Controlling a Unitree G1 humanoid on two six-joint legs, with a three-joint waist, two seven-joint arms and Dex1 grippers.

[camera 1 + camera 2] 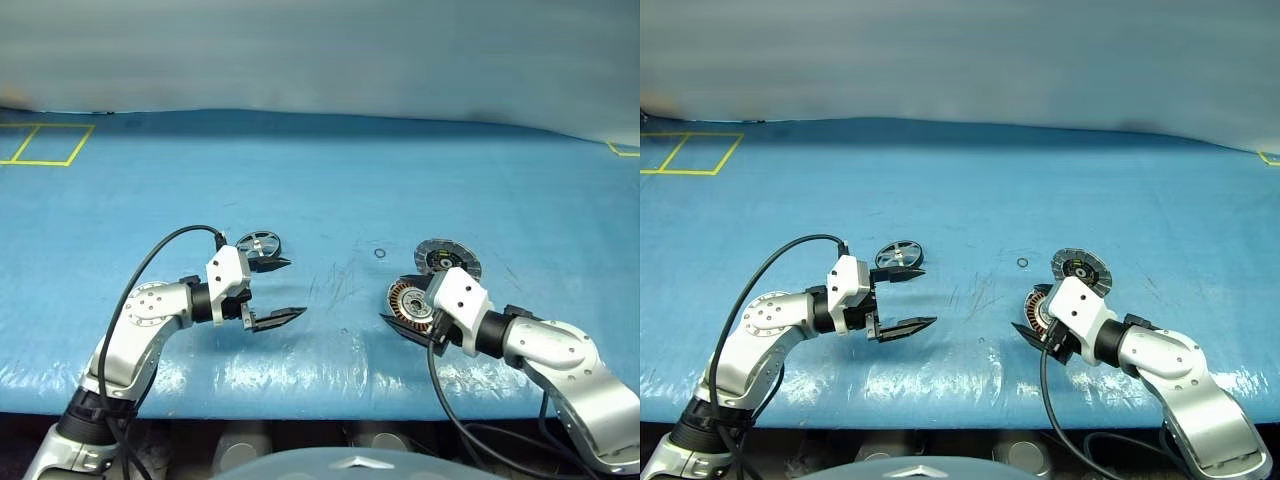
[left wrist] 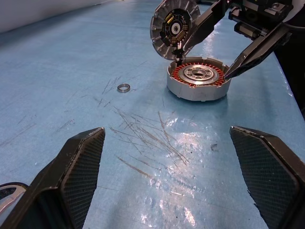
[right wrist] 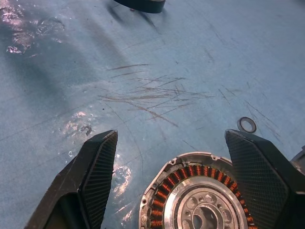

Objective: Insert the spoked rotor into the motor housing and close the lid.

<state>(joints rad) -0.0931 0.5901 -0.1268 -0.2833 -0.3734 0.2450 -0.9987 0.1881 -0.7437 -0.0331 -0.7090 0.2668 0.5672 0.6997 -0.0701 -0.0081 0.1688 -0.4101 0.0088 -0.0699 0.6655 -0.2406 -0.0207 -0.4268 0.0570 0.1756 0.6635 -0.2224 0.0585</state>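
One spoked rotor (image 1: 259,243), one motor housing (image 2: 198,80), one lid (image 1: 447,257).

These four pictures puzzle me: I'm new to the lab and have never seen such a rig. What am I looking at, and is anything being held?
It is a two-armed robot at a blue table. Two pictures look down from its head; the other two come from cameras on its wrists.

The left gripper is open beside the spoked rotor. The right gripper is open around the motor housing, with its copper windings. The lid stands tilted behind the housing, and a small ring lies nearby. Nothing is held.
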